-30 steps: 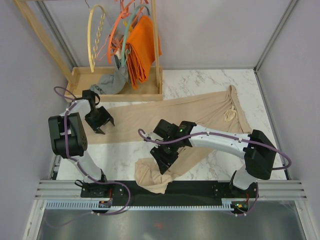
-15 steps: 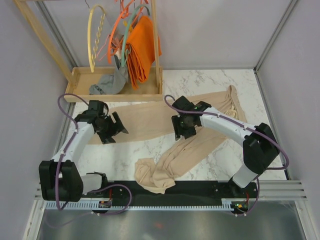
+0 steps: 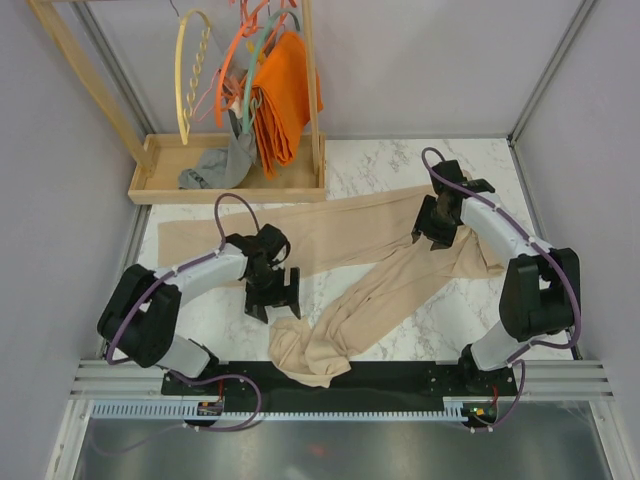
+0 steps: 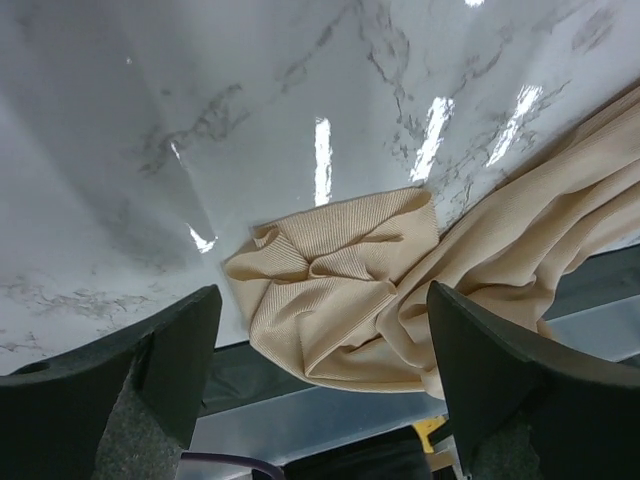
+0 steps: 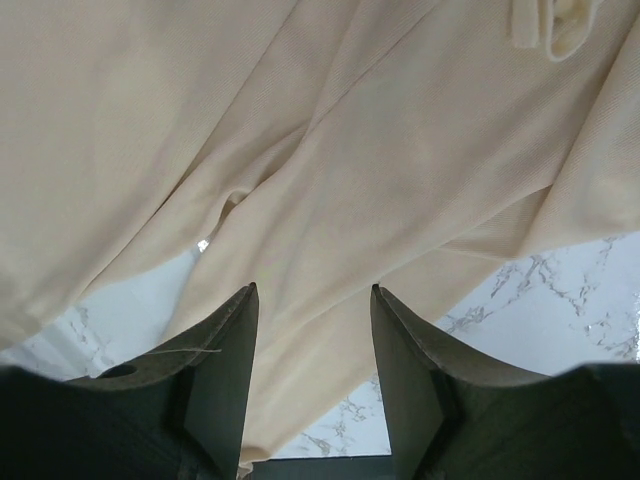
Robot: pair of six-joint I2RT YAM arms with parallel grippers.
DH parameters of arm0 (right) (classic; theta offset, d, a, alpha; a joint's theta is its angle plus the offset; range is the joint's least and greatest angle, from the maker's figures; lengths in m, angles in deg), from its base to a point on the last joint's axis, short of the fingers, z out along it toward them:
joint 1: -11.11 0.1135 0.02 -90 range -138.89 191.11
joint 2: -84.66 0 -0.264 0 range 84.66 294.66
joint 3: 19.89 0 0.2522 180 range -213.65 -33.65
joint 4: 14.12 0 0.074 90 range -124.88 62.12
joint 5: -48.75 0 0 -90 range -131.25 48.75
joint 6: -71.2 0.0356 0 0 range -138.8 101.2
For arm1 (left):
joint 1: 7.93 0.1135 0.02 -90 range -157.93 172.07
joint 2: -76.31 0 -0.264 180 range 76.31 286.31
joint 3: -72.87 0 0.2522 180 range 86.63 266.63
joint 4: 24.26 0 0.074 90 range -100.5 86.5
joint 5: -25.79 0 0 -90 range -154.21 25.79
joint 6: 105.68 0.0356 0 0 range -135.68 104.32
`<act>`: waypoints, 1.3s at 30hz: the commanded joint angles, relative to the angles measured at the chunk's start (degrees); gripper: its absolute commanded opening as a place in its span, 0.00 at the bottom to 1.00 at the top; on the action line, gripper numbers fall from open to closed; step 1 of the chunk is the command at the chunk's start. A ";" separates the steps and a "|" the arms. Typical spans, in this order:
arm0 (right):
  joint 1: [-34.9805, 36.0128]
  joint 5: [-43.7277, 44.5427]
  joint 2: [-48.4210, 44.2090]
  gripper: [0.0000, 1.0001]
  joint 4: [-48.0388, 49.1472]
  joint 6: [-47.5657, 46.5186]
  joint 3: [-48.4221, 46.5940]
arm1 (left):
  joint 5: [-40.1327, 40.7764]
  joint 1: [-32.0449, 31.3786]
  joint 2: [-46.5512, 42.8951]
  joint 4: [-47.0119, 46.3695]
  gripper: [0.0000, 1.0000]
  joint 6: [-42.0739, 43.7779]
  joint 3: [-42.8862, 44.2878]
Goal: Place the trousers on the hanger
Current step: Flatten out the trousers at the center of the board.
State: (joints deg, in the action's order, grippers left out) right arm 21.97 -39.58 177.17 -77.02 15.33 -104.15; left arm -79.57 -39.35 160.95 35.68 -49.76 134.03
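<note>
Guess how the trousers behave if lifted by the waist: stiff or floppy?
Probably floppy: the trousers lie flat and one leg end is crumpled in folds. Likely light, the fabric looks thin. Legs would probably trail and drag over the table.

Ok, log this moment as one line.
trousers: spread on table, unheld | hanger: on rack | left gripper: open, near bunched leg end | right gripper: open, above crotch

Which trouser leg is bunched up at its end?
The diagonal leg, ending in a crumpled heap at the near edge of the table; the other leg lies flat, stretched leftward.
</note>
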 commanded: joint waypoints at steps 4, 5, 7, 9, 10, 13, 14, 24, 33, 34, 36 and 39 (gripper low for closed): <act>0.49 -3.87 -3.74 0.56 0.01 -1.35 0.18 | 2.00 -5.49 3.07 -1.35 0.80 -2.83 0.15; 0.40 -4.04 -3.74 0.56 0.19 -1.43 0.36 | 2.08 -5.84 4.03 -1.35 0.78 -2.83 0.15; 0.49 -4.05 -3.48 0.56 0.45 -1.78 0.54 | 2.08 -6.72 4.92 -1.35 0.70 -2.83 -0.11; 0.49 -3.96 -3.30 0.56 0.63 -2.05 0.63 | 1.91 -7.60 6.32 -1.44 0.61 -2.83 -0.64; 0.49 -3.96 -3.21 0.56 0.72 -2.14 0.54 | 1.99 -7.95 6.67 -1.44 0.54 -2.92 -0.81; 0.49 -4.31 -2.51 0.56 1.33 -2.58 0.71 | 2.61 -8.22 6.85 -1.70 0.43 -3.18 -1.60; 0.49 -4.48 -2.25 0.56 1.51 -2.75 0.71 | 3.13 -8.22 6.85 -1.70 0.40 -3.01 -1.52; 0.49 -4.58 0.74 0.55 2.04 -6.26 -0.86 | 17.18 -1.03 -4.99 9.27 0.02 -6.95 2.78; 0.57 -3.43 3.55 0.53 1.42 -10.13 -2.80 | 18.86 26.58 -21.44 18.69 0.02 -6.78 3.32; 0.49 -3.43 3.73 0.53 1.42 -10.48 -2.98 | 19.31 27.28 -21.80 18.95 0.02 -7.48 3.23; 1.27 -2.82 4.08 0.53 1.51 -11.01 -3.41 | 20.88 28.08 -23.11 20.87 0.02 -8.88 2.88; 3.46 -0.81 4.08 0.53 1.24 -13.12 -4.29 | 22.29 29.48 -25.92 23.69 0.02 -11.35 2.53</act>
State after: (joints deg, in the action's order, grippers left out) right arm 23.26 -42.86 181.25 -75.82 5.27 -105.37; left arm -60.55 -11.11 138.00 54.25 -56.78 136.56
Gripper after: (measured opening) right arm 0.532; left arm 0.033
